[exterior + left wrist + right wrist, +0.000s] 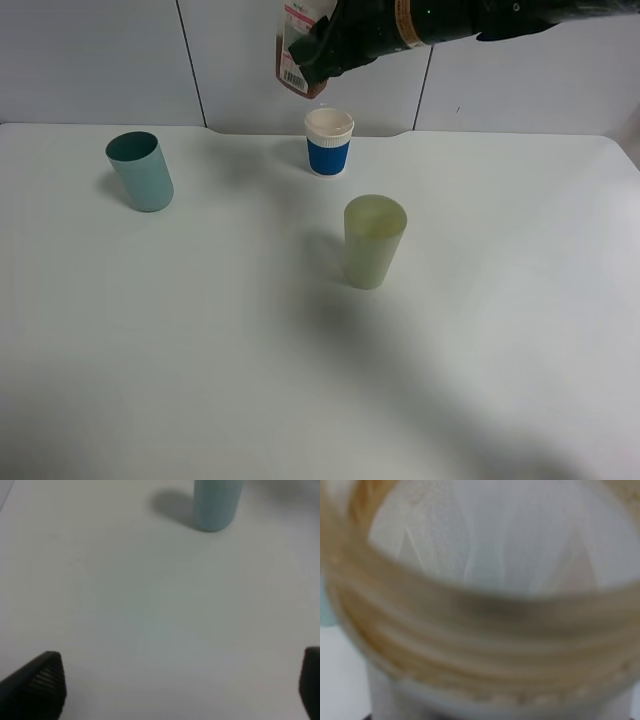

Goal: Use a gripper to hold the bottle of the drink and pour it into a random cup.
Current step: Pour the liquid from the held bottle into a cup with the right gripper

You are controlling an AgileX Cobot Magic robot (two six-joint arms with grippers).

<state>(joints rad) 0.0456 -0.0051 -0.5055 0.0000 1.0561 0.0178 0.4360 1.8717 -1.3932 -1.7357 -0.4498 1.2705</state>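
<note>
My right gripper (328,48), a black hand on a black-sleeved arm with an orange band, reaches in from the upper right and is shut on the bottle of the drink (294,55). The bottle hangs tilted in the air at the back, just above and left of the white cup with a blue band (329,141). Its wide threaded neck (480,630) fills the right wrist view, blurred. The pale yellow-green cup (374,240) stands upright mid-table, nearer the front than the bottle. My left gripper (182,685) is open over bare table, with nothing between its fingers.
A teal-green tumbler (141,171) stands at the left; its lower part (216,504) shows ahead of the left gripper. The white table (200,380) runs back to a grey panelled wall (100,60).
</note>
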